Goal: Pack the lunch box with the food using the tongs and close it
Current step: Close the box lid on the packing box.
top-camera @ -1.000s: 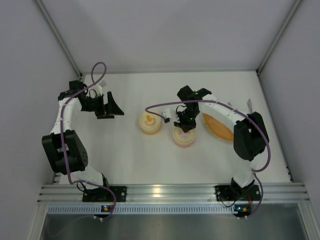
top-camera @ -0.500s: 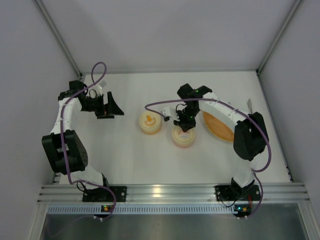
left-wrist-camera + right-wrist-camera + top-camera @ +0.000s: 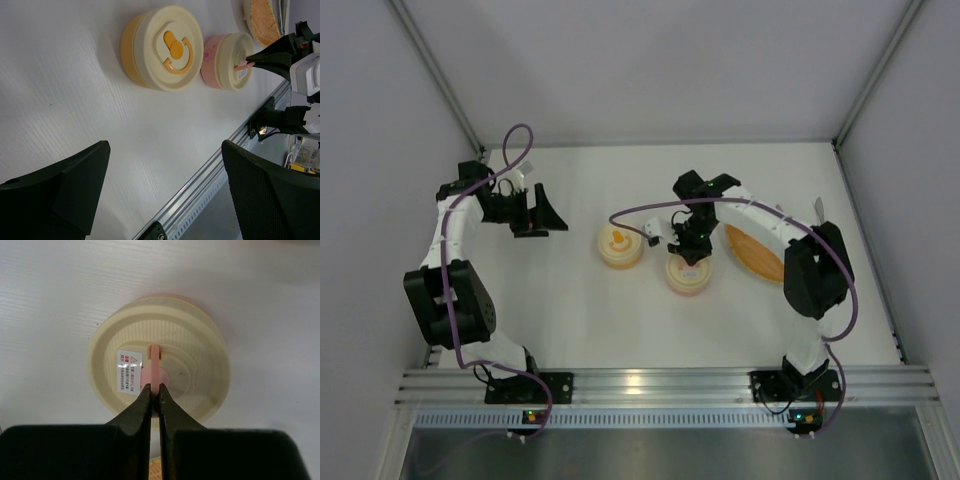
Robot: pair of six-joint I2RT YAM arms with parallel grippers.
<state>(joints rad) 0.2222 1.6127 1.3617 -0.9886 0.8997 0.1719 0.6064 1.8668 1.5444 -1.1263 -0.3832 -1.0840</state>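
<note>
Right claw (image 3: 155, 389) has stayed in place, jaws clamped on the pink tab (image 3: 155, 367) of the cream-lidded pink round lunch box (image 3: 687, 279) beneath it. Left claw (image 3: 165, 150) gapes wide, far off. Its lid (image 3: 197, 365) hides any food.

- The near end of the pink tab (image 3: 155, 367) on the cream lid (image 3: 200, 345) is hidden between the pinched fingers of the right gripper (image 3: 155, 388).
- The print on the lid's label (image 3: 129, 371) is too small to read.
- From above, the right arm (image 3: 760, 218) covers part of the orange tray (image 3: 755, 260).
- The left gripper (image 3: 164, 147) has both fingers cut off by the lower edge of its own wrist view.
</note>
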